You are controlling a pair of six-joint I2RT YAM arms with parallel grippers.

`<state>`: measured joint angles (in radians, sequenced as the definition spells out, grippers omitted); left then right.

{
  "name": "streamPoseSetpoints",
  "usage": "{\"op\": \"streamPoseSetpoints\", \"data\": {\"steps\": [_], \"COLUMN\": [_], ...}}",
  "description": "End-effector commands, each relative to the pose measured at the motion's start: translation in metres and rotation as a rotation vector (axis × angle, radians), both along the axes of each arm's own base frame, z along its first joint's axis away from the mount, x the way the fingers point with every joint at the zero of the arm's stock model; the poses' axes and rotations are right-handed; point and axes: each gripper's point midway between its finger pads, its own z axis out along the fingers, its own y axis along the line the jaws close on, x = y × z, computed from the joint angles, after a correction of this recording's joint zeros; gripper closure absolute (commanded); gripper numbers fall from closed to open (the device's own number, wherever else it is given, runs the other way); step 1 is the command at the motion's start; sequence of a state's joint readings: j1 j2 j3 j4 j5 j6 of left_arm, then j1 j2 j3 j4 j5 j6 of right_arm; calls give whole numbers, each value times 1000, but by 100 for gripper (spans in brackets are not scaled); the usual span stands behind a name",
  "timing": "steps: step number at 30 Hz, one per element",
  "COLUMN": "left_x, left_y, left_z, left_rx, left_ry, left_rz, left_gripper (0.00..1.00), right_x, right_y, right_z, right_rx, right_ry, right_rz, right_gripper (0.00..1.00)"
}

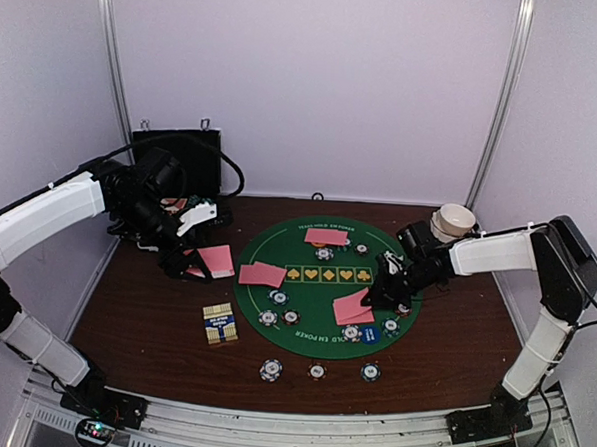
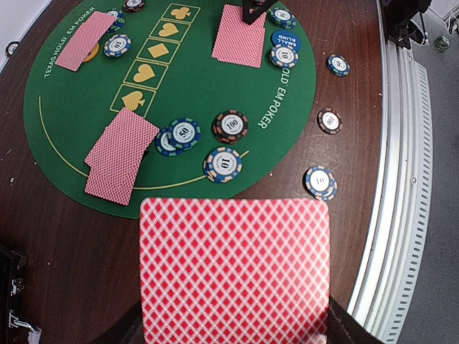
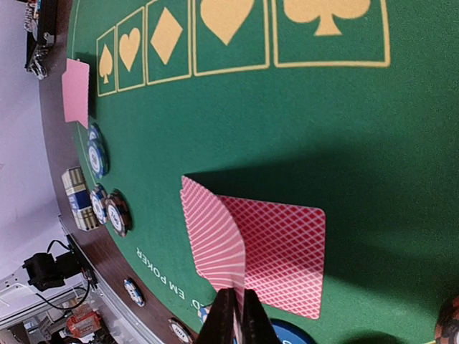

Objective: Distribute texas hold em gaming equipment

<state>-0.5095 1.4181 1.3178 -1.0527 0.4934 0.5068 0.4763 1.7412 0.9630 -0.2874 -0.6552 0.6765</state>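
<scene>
A pink-backed card is sitting in the left gripper, which is clamping it above the bare brown table, just off the left rim of the green poker mat. In the left wrist view the card is hiding most of that gripper's fingers. Over the mat's right side the right gripper is pinching the edge of a second card — fingers pressed together on it — and that card is curling up off a flat card lying beneath it. Two overlapped cards are lying at the mat's left edge, and more cards are lying at its far side. Striped poker chips are lying scattered on the felt, while three chips are resting on the wood toward the near edge. A small card box is lying beside the mat — a black case is standing at back left, a white bowl at back right.
</scene>
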Motion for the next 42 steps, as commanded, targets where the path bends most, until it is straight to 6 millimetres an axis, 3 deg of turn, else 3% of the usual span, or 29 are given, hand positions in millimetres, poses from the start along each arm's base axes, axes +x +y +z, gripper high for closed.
{"op": "streamPoseSetpoints", "data": {"steps": [1, 6, 9, 12, 17, 25, 31, 42], "left_x": [1, 1, 1, 2, 3, 1, 1, 0], "left_y": [-2, -3, -3, -3, -3, -2, -1, -1], "left_z": [10, 9, 9, 9, 10, 8, 8, 6], "left_rx": [-30, -33, -31, -32, -33, -26, -25, -22], "left_ry": [-27, -22, -21, -22, -21, -23, -23, -21], "left_rz": [-14, -16, -16, -16, -15, -12, -11, -12], "left_gripper": [100, 100, 100, 100, 100, 100, 100, 100], "right_x": [-3, -8, 2, 15, 29, 51, 53, 30], "right_y": [-14, -29, -39, -35, -1, 38, 43, 38], "right_z": [3, 16, 35, 54, 55, 27, 3, -27], "right_rx": [-80, -179, -256, -287, -311, -395, -459, -483], "right_ry": [-24, -45, -105, -175, -217, -269, -286, -265], "right_rz": [16, 43, 50, 63, 139, 222, 237, 249], "right_gripper": [88, 60, 52, 48, 48, 54, 59, 63]}}
